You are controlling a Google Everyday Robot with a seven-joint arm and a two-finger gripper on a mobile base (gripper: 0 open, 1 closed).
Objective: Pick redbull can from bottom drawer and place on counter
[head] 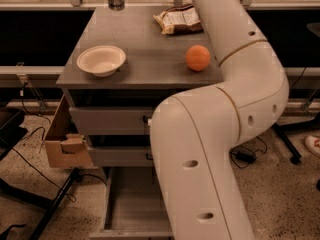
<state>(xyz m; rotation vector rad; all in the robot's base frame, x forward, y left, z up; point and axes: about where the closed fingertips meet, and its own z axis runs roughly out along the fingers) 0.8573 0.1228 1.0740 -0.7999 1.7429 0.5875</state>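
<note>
White arm crosses the counter, fingers out of view above.

Our arm is a thick, smooth, cream-white tube of rounded segments that fills the right half of the frame. Thin tan seams ring its joints, and small dark oval recesses dot the shell. Our gripper is outside the frame, out of view
</note>
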